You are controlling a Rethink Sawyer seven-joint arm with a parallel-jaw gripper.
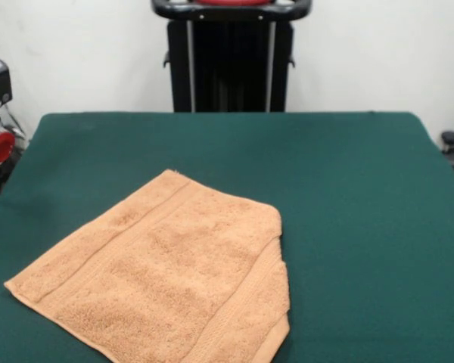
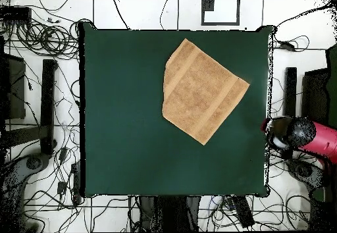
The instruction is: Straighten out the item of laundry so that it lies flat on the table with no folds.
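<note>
Dark green table [image 1: 348,197] fills most of the front view; in the overhead view it is the big square in the frame centre [image 2: 125,131]. Peach towel [image 1: 166,280] sits at lower left of the front view, turned diagonally, border bands visible, right edge doubled over into a fold. Overhead, towel [image 2: 201,92] lies in the table's upper right part. Red and black arm [image 2: 306,135] at right edge of overhead frame, off the table. Gripper state: cannot tell.
</note>
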